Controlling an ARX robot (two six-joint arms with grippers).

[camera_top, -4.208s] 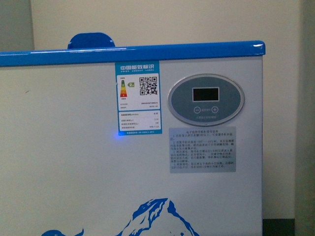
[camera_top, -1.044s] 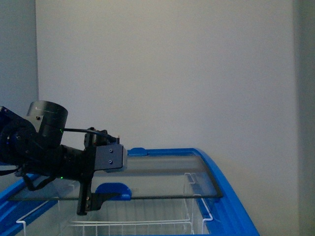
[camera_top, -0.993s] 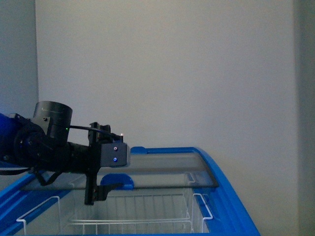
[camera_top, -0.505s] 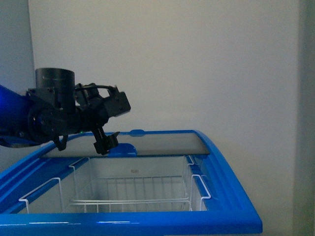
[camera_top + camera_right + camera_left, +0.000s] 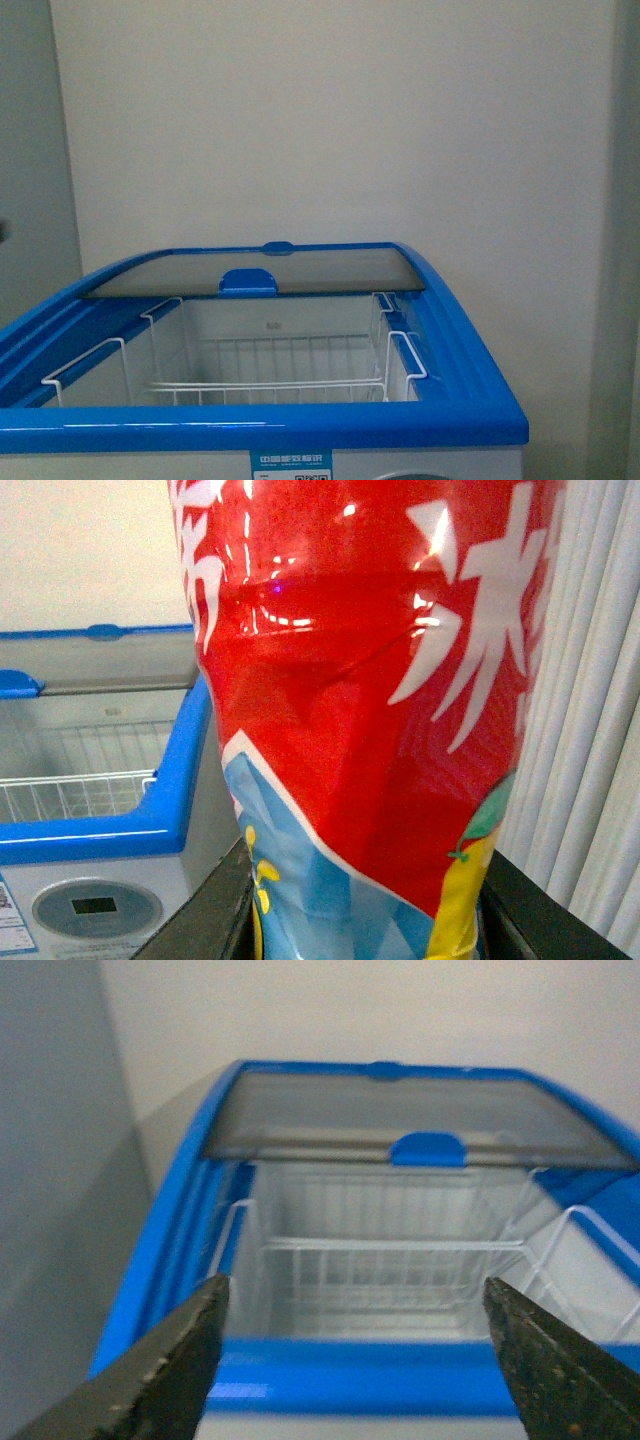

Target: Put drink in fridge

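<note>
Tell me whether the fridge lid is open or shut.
Open. The glass lid covers only the rear of the fridge; the front is uncovered, with the wire basket exposed.

The fridge (image 5: pixel 478 395) lies open from above over its near part, down to the wire basket (image 5: pixel 265 384). The glass lid (image 5: pixel 330 268) with its blue handle (image 5: pixel 248 283) covers the far strip. Basket wires rise along left and right walls.
</note>
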